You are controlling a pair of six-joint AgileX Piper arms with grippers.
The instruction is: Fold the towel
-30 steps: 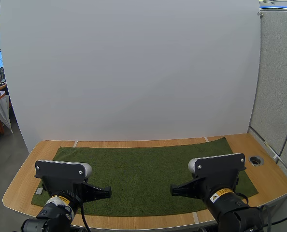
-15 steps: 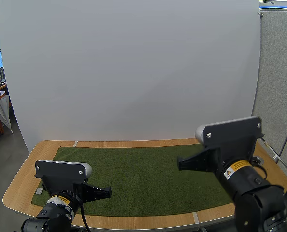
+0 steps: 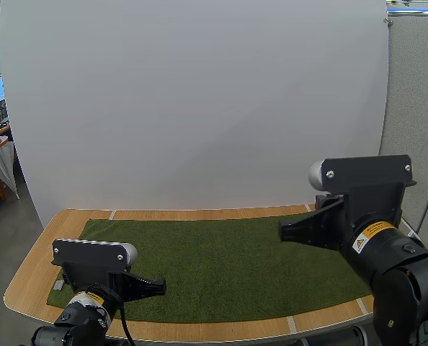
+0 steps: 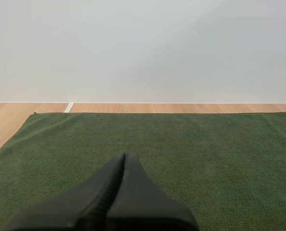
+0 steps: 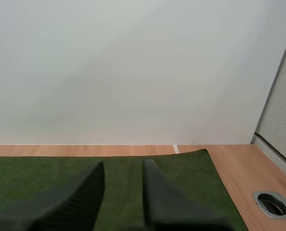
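A dark green towel [image 3: 214, 259] lies spread flat across the wooden table [image 3: 30, 270]. My left gripper [image 3: 163, 286] hovers low over the towel's near left part, its fingers pressed together into one dark wedge [image 4: 124, 156] above the green towel [image 4: 191, 144]. My right gripper [image 3: 282, 232] hangs raised over the towel's right side. In the right wrist view that gripper [image 5: 123, 163] has its two fingers [image 5: 92, 185] standing apart with nothing between them, pointing toward the towel's far right corner [image 5: 201, 155].
A white backdrop [image 3: 199, 108] rises behind the table's far edge. A round metal cable hole [image 5: 273, 204] sits in the bare wood right of the towel. Strips of bare wood run along the towel's far, left and right sides.
My right arm has lifted and swung toward the right, and its fingers have parted. The left arm and the towel have stayed still.
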